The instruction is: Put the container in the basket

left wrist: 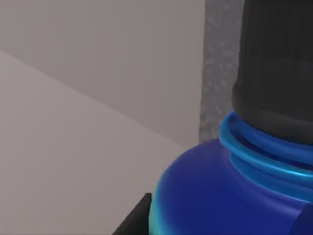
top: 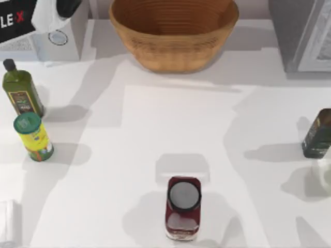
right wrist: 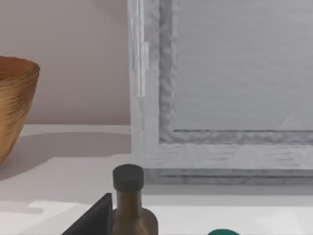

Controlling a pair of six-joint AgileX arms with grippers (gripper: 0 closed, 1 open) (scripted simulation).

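Since the container (left wrist: pixel 220 196) is seen right up against the left wrist cam, blue shoulder and black cap (left wrist: pixel 274 73) close in, w/ dark finger parts at either side of its body, the left gripper (left wrist: pixel 219 225) is judged to be clamped on it, lifted off the table (top: pixel 170 119) and not yet over the basket (top: pixel 173 51). Bare wall and a grey panel are seen behind it, so its exact spot over the table can't be told.

Step in hand, as judged: carry to basket, then release. To do it well, the container should be held upright and brought over the basket's middle, not its rim, then lowered inside before the grip is let go. A drop from height could tip it or bounce it out. The rim is wide, so approx. centring is enough.

Room and edges: the basket sits at the table's far edge, centre. A white box (top: pixel 62 41) stands to its left and a grey cabinet (top: pixel 295 36) to its right, so a path from above or the front is preferred. The olive oil bottle (top: pixel 20 93) and yellow can (top: pixel 32 137) stand near the left edge, the red jar (top: pixel 183 206) near the front edge, the dark bottle (top: pixel 316 134) near the right edge. The mid table is open.

The right gripper (right wrist: pixel 98 220) is parked by the dark bottle, at the table's right side; open or closed can't be told.
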